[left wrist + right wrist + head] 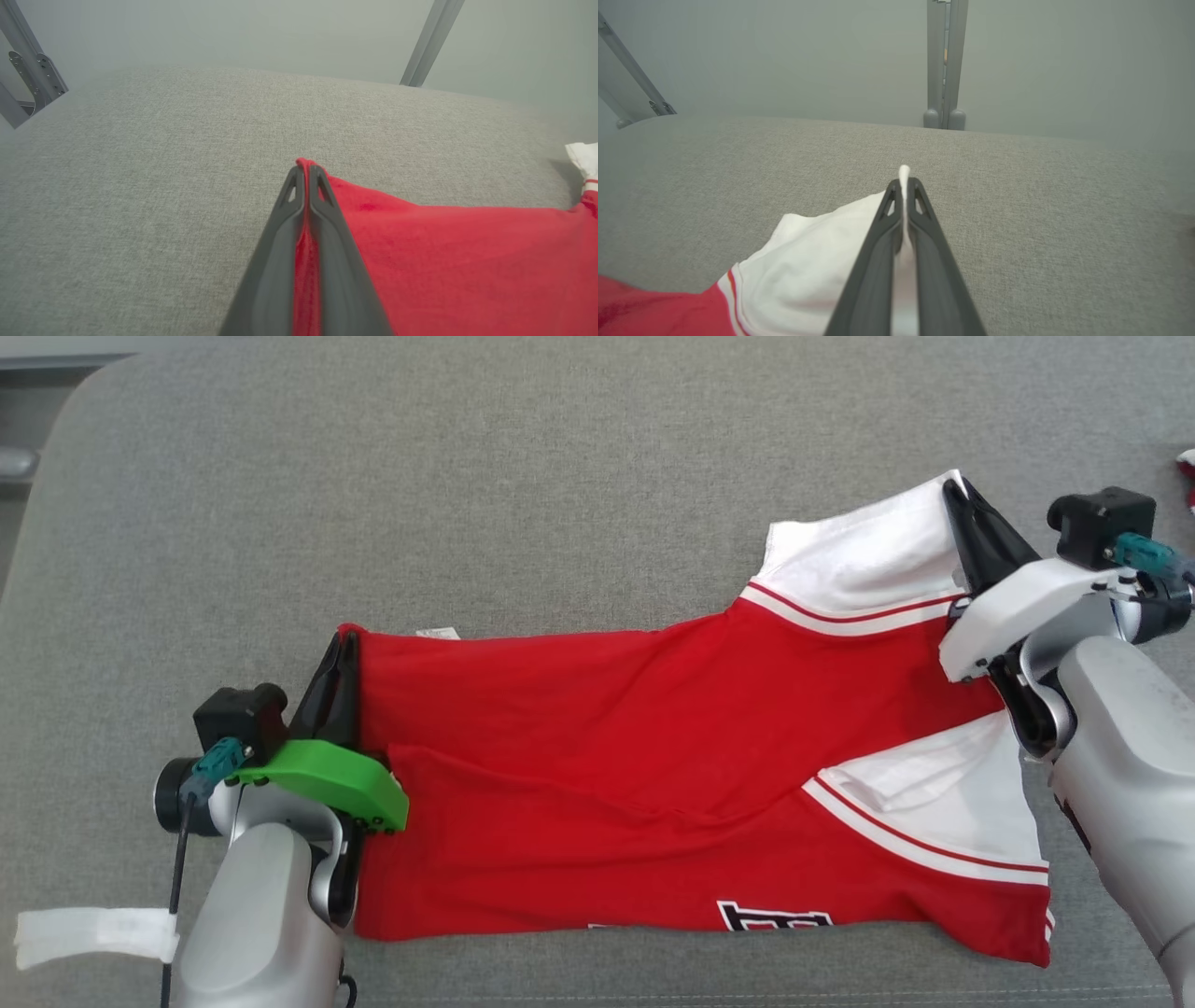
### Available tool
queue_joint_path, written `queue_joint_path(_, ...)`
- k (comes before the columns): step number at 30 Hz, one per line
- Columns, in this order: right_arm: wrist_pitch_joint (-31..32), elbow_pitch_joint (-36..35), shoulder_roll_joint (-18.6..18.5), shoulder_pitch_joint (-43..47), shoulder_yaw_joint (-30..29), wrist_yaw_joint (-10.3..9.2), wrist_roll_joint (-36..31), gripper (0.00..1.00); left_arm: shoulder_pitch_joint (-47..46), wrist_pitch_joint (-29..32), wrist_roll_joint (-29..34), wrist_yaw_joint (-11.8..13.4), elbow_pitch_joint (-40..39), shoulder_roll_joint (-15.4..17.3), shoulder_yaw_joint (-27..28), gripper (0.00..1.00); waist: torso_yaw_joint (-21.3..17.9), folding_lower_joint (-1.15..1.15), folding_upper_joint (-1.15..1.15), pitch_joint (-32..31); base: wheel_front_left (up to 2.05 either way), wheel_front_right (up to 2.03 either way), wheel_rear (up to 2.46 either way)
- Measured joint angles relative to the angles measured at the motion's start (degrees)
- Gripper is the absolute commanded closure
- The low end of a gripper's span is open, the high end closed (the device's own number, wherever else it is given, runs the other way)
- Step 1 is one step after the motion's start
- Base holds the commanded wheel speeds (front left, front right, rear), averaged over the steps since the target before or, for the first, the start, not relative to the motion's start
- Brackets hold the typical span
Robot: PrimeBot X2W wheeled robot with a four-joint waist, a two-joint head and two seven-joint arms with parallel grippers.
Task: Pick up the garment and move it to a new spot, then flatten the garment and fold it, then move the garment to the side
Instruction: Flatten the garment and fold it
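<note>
Both grippers were clamped on the garment point(672, 747), which lay spread across the grey cushion point(560, 504). Left gripper point(344, 649) pinched its red hem corner; right gripper point(954, 495) pinched a white sleeve edge.

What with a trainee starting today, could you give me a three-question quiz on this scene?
1. True or false: the left gripper is shut on a red corner of the jersey.
2. Which part does the right gripper pinch? A) red hem B) white sleeve C) printed lettering
3. Fill in: the jersey lies on a ___ fabric surface.
Key: 1 true; 2 B; 3 grey.
</note>
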Motion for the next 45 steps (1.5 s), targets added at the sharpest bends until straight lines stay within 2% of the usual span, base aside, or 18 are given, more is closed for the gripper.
queue_joint_path(5, -0.2, -11.2, -1.6, 9.1, -4.7, 0.0, 0.7, 1.0, 3.7, 0.0, 0.5, 0.0, -1.5, 0.8, 1.7, 1.0, -1.6, 0.0, 0.0, -3.4, 0.0, 0.0, 0.0)
queue_joint_path(6, -0.2, -15.1, -1.4, 13.5, -5.6, -0.01, 0.3, 1.0, 4.8, 0.0, 0.6, 0.0, -2.2, 1.0, 2.3, 1.0, -2.3, 0.0, 0.0, -4.6, 0.0, 0.0, 0.0)
queue_joint_path(10, -0.2, -20.3, -0.7, 21.4, -7.5, -0.01, 0.0, 1.0, 7.2, 0.0, 1.0, 0.0, -3.2, 1.0, 2.9, 1.0, -3.7, 0.0, 0.0, -6.7, 0.0, 0.0, 0.0)
queue_joint_path(18, -0.2, -23.1, 1.3, 32.0, -11.1, -0.01, -0.3, 1.0, 12.6, 0.0, 1.4, 0.0, -4.0, 1.0, 4.0, 1.0, -6.2, 0.0, 0.0, -9.2, 0.0, 0.0, 0.0)
queue_joint_path(26, -0.2, -20.6, 2.4, 36.8, -12.3, -0.01, -1.5, 1.0, 17.7, 0.0, 2.0, 0.0, -3.6, 0.4, 6.6, 1.0, -6.8, 0.0, 0.0, -10.5, 0.0, 0.0, 0.0)
queue_joint_path(27, -0.2, -20.0, 2.4, 37.3, -12.6, -0.01, -1.8, 1.0, 18.5, 0.0, 2.0, 0.0, -3.6, 0.2, 7.1, 0.91, -6.7, 0.0, 0.0, -10.7, 0.0, 0.0, 0.0)
queue_joint_path(28, -0.2, -19.3, 2.6, 37.8, -13.2, 0.0, -1.8, 1.0, 19.3, 0.0, 2.2, 0.0, -3.6, 0.2, 7.5, 0.55, -6.7, 0.0, 0.0, -11.0, 0.0, 0.0, 0.0)
queue_joint_path(29, -0.2, -18.4, 2.8, 38.1, -13.8, 0.0, -1.6, 0.18, 20.0, 0.0, 2.6, 0.0, -3.5, 0.0, 7.8, 0.0, -6.6, 0.0, 0.0, -11.2, 0.0, 0.0, 0.0)
queue_joint_path(30, -0.2, -17.7, 2.9, 38.3, -14.0, 0.0, -1.5, 0.0, 20.6, 0.0, 2.6, 0.0, -3.5, -0.2, 8.4, 0.0, -6.5, 0.0, 0.0, -11.4, 0.0, 0.0, 0.0)
queue_joint_path(39, -0.2, -20.4, 4.8, 38.6, -20.8, -0.01, -2.1, 0.0, 23.5, 0.0, 5.5, 1.9, -6.1, -0.4, 11.8, 0.0, -5.4, 0.0, 0.0, -12.9, 0.0, 0.0, 0.0)
queue_joint_path(45, -0.1, -12.2, 6.5, 36.7, -18.5, -0.01, -3.9, 0.0, 23.3, 0.0, 5.8, 1.8, -7.2, -0.5, 10.6, 0.0, -3.9, 0.0, 0.0, -11.7, 0.0, 0.0, 0.0)
